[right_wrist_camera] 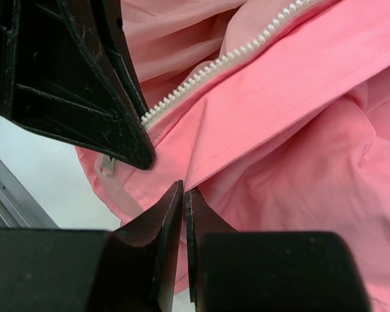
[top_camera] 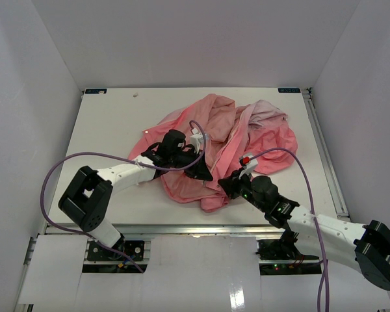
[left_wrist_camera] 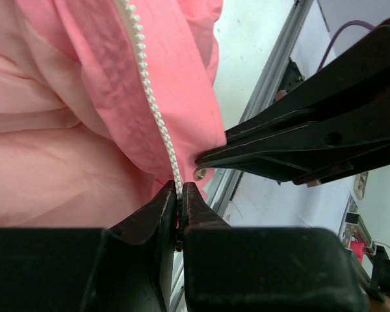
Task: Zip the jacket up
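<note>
left hand point(left_wrist_camera: 180, 190) pinching jacket point(left_wrist_camera: 65, 162) at zipper point(left_wrist_camera: 153, 107) | right hand point(right_wrist_camera: 182, 192) closed, seemingly gripping jacket fabric

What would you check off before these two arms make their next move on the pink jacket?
1. Left gripper pinching the end of the zipper teeth: ok.
2. Right gripper shut on the jacket: ok.
3. Jacket spread flat: not ok, crumpled.
4. Both zipper rows lined up: cannot tell, one row shows.
5. Small metal piece is the slider: cannot tell.
</note>
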Controlling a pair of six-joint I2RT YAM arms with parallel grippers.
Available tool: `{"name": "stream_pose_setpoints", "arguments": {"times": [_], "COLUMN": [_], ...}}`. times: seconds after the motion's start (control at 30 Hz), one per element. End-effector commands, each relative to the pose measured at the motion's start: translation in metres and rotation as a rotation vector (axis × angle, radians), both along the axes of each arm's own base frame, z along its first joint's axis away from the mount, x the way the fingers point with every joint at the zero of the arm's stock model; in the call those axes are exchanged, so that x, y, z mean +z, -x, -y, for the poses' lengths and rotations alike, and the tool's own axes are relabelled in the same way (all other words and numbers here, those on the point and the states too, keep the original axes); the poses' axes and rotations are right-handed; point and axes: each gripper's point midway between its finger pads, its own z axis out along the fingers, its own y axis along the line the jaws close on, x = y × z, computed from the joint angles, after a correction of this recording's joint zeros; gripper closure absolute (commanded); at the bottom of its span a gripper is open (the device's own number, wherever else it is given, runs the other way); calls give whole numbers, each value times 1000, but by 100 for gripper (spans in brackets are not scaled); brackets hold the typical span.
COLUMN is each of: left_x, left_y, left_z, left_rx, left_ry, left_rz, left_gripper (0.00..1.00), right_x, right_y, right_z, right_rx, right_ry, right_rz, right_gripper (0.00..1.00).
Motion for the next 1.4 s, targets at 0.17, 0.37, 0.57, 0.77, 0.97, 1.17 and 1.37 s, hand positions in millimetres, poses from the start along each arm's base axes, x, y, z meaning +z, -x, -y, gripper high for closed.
{"name": "stream_pose_setpoints", "arguments": {"times": [0.17, 0.37, 0.57, 0.77, 0.97, 1.17, 1.37], "left_x": [45, 60, 61, 61, 62, 69, 79], "left_y": [11, 10, 10, 8, 7, 12, 20], "left_z": [19, 20, 19, 19, 19, 19, 17], "left_rx": [-122, -109, -104, -90, -84, -102, -124], "left_ry": [231, 290, 297, 300, 302, 334, 377], "left_rz": [78, 126, 145, 152, 152, 163, 183], "left_gripper": [100, 100, 100, 100, 100, 100, 100], "right_x": [30, 43, 65, 79, 84, 64, 55], "right_y": [9, 12, 12, 14, 16, 12, 12], "right_z": [-7, 4, 21, 29, 29, 17, 5], "right_rx": [63, 25, -46, -67, -54, -39, 4], "right_ry": [-162, -248, -339, -383, -395, -342, -324], "right_rz": [72, 96, 125, 151, 166, 111, 90], "right_gripper": [54, 50, 48, 48, 49, 50, 50]}}
